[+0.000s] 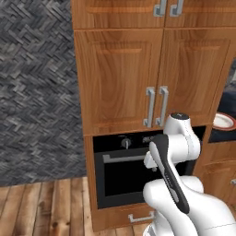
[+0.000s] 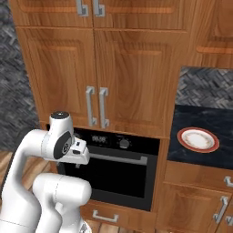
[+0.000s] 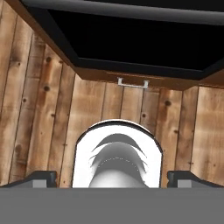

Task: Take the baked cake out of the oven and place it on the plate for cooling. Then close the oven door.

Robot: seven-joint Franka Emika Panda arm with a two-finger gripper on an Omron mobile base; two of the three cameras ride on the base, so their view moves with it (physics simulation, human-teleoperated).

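In the left base view the black oven (image 1: 133,170) sits in the wooden cabinetry with its oven door (image 1: 131,177) upright and shut, the silver bar handle (image 1: 124,157) running level across its top, while the plate (image 1: 224,121) shows at the right edge. The right base view shows the plate (image 2: 198,139) whole, lying flat and bare on the dark counter (image 2: 200,123) near its front edge, right of the oven (image 2: 113,168). In the hand view the gripper (image 3: 112,177) points down at the plank floor (image 3: 39,109), fingertips (image 3: 41,178) spread wide and holding nothing, the oven door (image 3: 131,41) and a drawer pull (image 3: 132,83) at the top.

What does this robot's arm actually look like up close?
The arm is glossy white, built of rounded, tube-like segments with bulging joints. A dark stripe runs along one segment, and a dark round cap marks a joint. The gripper ends in two small dark finger tips.
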